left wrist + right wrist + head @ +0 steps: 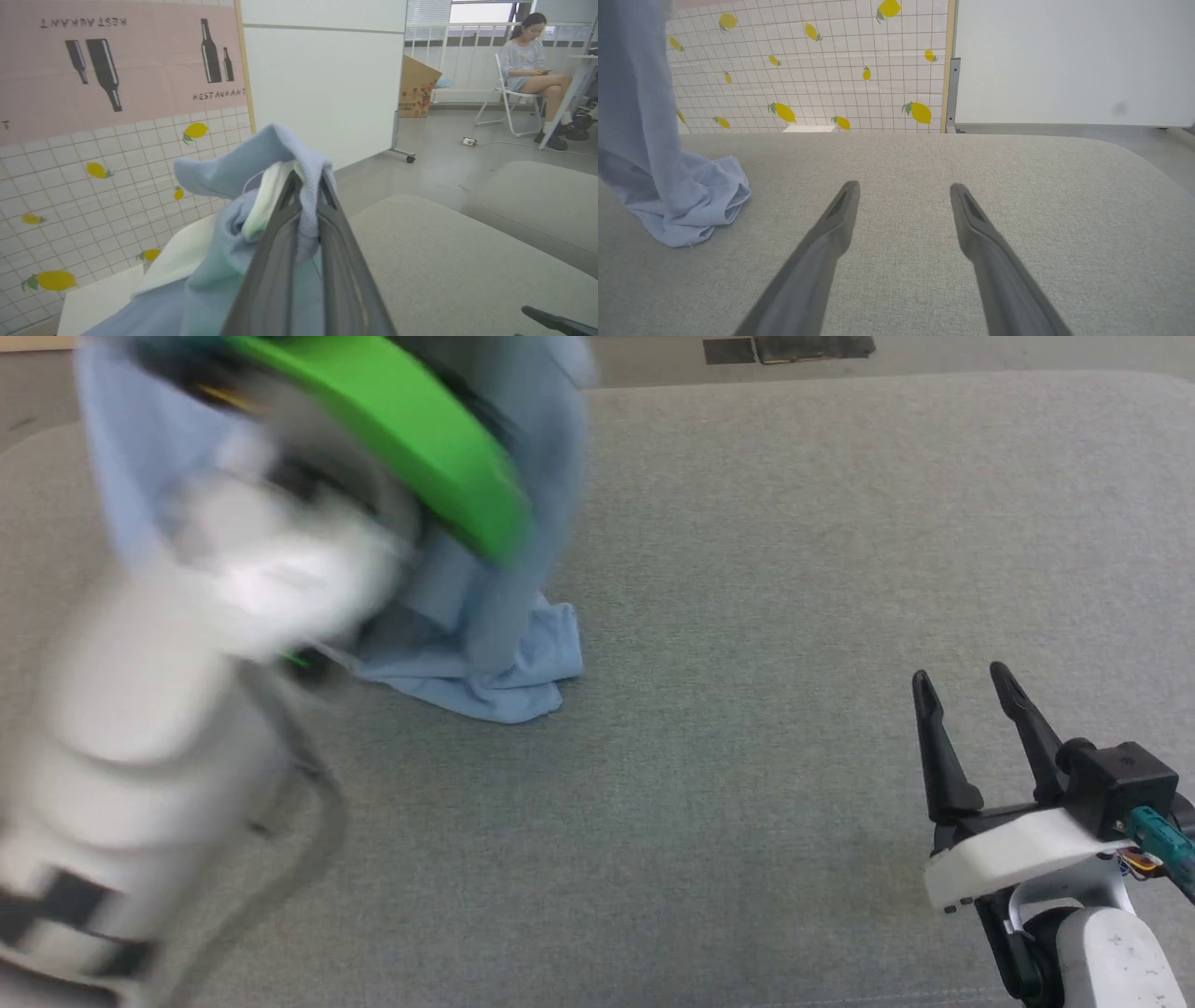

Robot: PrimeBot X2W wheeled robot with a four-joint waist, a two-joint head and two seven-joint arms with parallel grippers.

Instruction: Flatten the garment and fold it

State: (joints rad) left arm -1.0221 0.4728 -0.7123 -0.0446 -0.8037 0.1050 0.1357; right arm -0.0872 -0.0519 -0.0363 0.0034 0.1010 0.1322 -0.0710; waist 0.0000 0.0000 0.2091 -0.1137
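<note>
The garment (495,653), a light blue shirt, hangs from high up at the left, and its lower end lies bunched on the grey padded table (794,616). In the left wrist view my left gripper (308,179) is shut on a fold of the garment (261,154), with a strip of white collar next to the fingers. My left arm (187,663) is raised and blurred, and a green part (411,439) of it stands in front of the cloth. My right gripper (962,674) is open and holds nothing, low over the table at the right (904,186). The garment (682,205) is well to its left.
A lemon-tiled wall (808,70) and a white wheeled partition (327,79) stand beyond the table. Farther off, a person (528,60) sits on a white chair near a cardboard box (416,86). A second grey padded surface (537,200) lies beside the table.
</note>
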